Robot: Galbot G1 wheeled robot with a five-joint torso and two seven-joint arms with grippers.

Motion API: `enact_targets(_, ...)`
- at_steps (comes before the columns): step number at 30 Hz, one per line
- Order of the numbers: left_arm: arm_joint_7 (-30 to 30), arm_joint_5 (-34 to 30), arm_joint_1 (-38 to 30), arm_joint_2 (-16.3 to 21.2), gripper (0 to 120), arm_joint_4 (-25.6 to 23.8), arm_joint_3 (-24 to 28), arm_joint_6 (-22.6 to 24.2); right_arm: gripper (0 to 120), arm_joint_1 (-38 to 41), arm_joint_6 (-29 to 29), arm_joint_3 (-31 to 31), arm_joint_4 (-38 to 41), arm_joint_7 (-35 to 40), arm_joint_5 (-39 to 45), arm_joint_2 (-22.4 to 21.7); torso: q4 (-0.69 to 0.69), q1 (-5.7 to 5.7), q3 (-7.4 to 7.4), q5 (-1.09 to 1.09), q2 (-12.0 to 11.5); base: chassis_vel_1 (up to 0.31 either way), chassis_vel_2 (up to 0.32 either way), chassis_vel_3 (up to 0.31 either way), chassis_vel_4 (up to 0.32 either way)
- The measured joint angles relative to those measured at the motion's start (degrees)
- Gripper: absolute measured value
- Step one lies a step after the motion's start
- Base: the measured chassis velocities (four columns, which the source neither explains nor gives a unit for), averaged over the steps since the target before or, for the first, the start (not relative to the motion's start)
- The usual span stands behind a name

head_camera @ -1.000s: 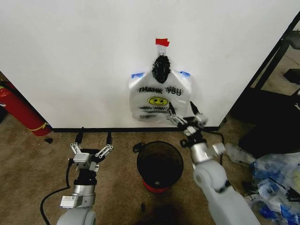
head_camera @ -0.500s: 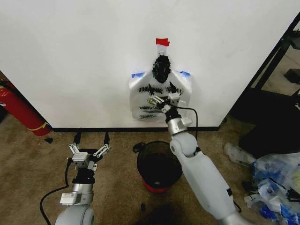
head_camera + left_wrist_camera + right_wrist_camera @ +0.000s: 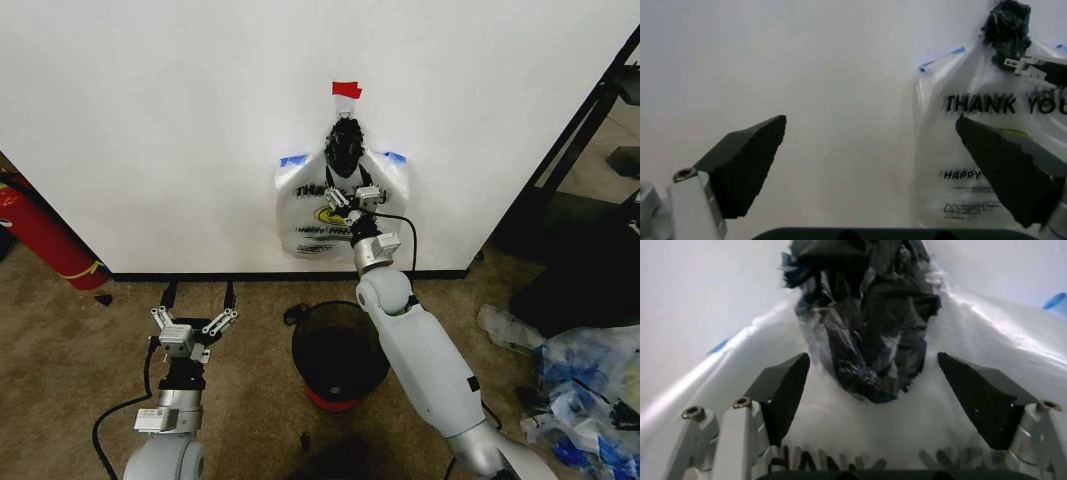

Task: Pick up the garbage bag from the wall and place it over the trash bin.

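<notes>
Garbage bag (image 3: 340, 210) hangs flat against the wall (image 3: 150, 120), gathered under a black knot (image 3: 345, 145) below a strip of red tape (image 3: 346, 90). The right gripper (image 3: 352, 200) is raised to the bag's upper part, just under the knot; in the right wrist view its fingers (image 3: 788, 390) are spread apart on either side of the knot, gripping nothing yet. The left gripper (image 3: 194, 322) waits at about the same height as the right one, its fingers likewise released and empty. The trash bin (image 3: 340, 352) stands on the carpet below the bag, unlined. I judge the task barely begun: the grasp, the pull off the wall and the fitting over the bin all remain.
</notes>
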Motion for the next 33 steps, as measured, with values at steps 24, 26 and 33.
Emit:
enact_targets(24,-0.1,0.4,0.7,-0.6,100,-0.3,0.1,-0.4,29,0.2,-0.1,0.3,0.5,-1.3,1.3,-0.2,0.00,0.00,0.00,0.00,0.0,0.000,0.000,0.000,0.000)
enact_targets(26,-0.1,0.4,0.7,-0.7,100,-0.3,0.1,-0.5,29,0.0,-0.1,0.3,0.7,-1.3,1.4,-0.3,0.00,0.00,0.00,0.00,0.0,0.000,0.000,0.000,0.000)
enact_targets(33,-0.1,0.7,0.8,-0.8,100,-0.5,0.1,-0.5,29,-0.6,-0.1,0.3,1.5,-1.8,1.5,-0.7,0.00,0.00,0.00,0.00,0.0,0.000,0.000,0.000,0.000)
